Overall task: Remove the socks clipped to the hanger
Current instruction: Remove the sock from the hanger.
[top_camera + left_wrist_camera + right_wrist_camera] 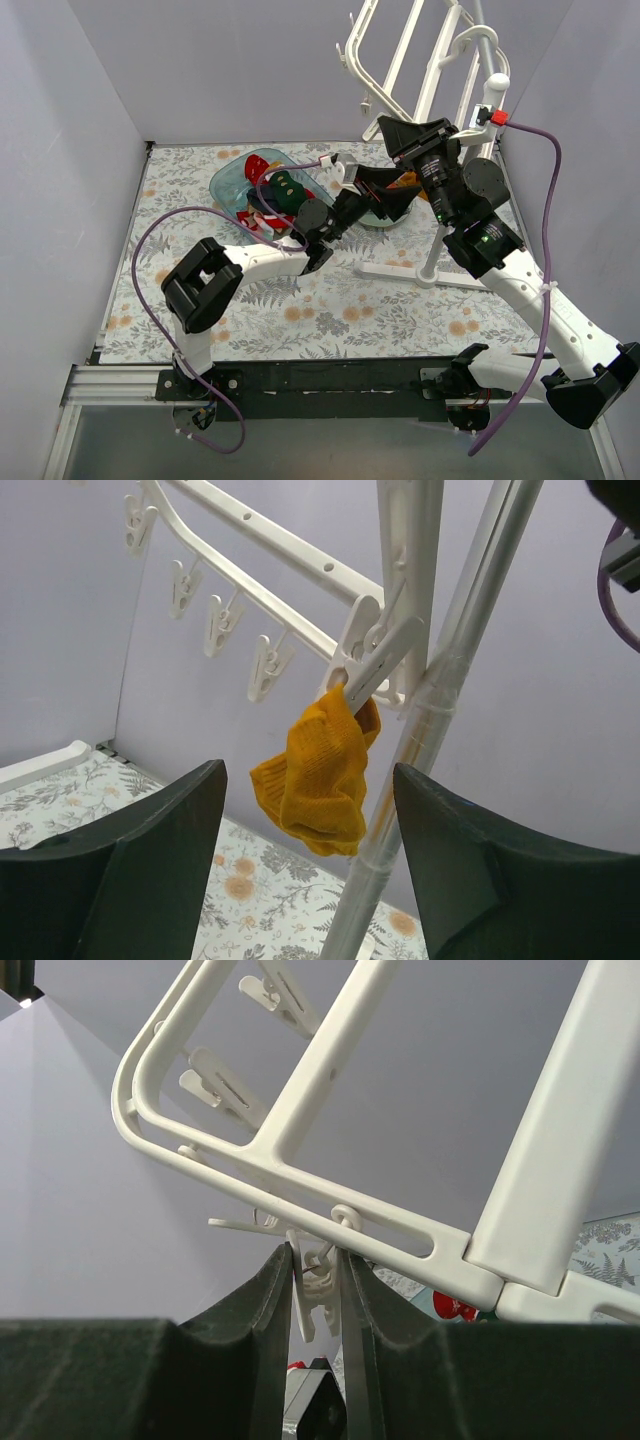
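Note:
The white hanger hangs on a pole at the back right. In the left wrist view a mustard yellow sock hangs from one of its clips, next to the pole. My left gripper is open, with a finger on each side of the sock and slightly nearer than it. In the top view this gripper sits below the hanger. My right gripper is shut on a small white clip under the hanger's bar. No sock shows in that clip. It shows in the top view too.
A blue translucent tub at the back centre holds red, striped and dark socks. The white stand pole rises from a flat base on the floral cloth. Several empty clips dangle along the hanger. Grey walls close in on three sides.

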`<act>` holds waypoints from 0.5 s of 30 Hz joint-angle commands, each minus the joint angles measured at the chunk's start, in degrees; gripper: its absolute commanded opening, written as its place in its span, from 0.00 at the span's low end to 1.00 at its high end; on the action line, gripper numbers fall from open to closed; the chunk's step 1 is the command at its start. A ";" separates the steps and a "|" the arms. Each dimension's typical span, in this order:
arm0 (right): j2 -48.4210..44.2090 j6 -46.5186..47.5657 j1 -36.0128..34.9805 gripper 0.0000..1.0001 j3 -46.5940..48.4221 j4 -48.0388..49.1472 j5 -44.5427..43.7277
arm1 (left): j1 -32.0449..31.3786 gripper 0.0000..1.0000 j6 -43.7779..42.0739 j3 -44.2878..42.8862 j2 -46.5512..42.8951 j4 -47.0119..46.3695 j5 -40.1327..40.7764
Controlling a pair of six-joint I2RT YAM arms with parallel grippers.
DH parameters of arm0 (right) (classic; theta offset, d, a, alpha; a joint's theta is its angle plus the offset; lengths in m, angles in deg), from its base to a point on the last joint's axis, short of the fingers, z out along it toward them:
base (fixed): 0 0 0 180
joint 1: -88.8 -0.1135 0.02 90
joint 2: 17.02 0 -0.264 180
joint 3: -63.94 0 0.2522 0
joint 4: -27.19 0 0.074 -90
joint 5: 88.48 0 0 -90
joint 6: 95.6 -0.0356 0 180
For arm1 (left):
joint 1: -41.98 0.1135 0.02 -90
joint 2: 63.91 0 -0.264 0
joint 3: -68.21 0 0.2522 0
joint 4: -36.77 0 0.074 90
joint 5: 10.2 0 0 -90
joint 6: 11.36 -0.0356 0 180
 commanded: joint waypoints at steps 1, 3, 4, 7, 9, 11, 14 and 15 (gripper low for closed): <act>-0.13 -4.24 -0.52 0.01 0.85 1.44 5.77 | -0.06 0.63 -0.25 -2.39 0.29 -2.07 0.70; -0.22 -4.24 -0.61 0.01 0.94 1.53 5.86 | -0.15 0.58 -0.34 -2.66 0.55 -2.07 0.43; -0.22 -4.24 -0.61 0.01 1.03 1.53 5.86 | -0.06 0.55 -0.34 -2.74 0.55 -2.07 0.43; -0.40 -3.81 -0.61 0.01 0.94 1.62 5.95 | -0.06 0.44 -0.51 -1.96 0.11 -2.51 0.35; -0.49 -3.72 -0.61 0.01 0.85 1.71 6.12 | -0.06 0.39 -0.78 -1.78 -0.50 -2.95 0.35; -0.66 -3.45 -0.61 0.01 0.76 1.80 6.21 | -0.06 0.37 -0.95 -1.78 -0.85 -2.34 0.61; -1.01 -3.10 -0.61 0.01 0.76 1.36 6.82 | 0.55 0.29 -1.13 -1.52 -1.91 -1.46 0.44; -1.19 -3.10 -0.52 0.01 0.59 1.27 6.83 | 1.08 0.26 -0.61 -1.52 -2.26 -1.37 -0.44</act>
